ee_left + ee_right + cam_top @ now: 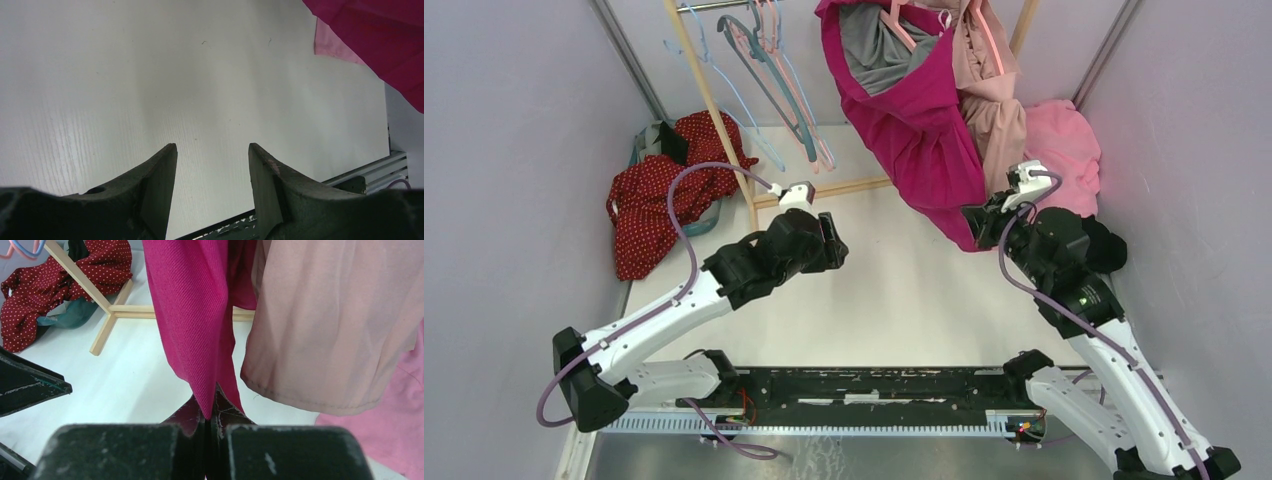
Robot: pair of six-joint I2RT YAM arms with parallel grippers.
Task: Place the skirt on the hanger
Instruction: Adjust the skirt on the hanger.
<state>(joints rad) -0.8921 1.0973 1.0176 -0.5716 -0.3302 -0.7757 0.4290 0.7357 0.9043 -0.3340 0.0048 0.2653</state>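
A magenta skirt [914,120] [190,315] hangs from the top of the rack, its grey lining showing at the waist. A pink hanger [898,25] shows inside that waist. My right gripper [979,225] [207,412] is shut on the skirt's lowest corner, and the cloth runs taut up from between its fingertips. Left of centre, my left gripper [834,240] [212,150] is open above the bare white table with nothing between its fingers. A corner of the skirt [380,35] shows at the top right of the left wrist view.
A pale pink garment [994,110] [330,325] hangs right beside the skirt. Another pink cloth [1064,140] lies at the back right. Spare blue and pink hangers [774,85] hang on the wooden rack [714,110] [110,315]. A red dotted garment [664,185] [45,285] lies at the back left.
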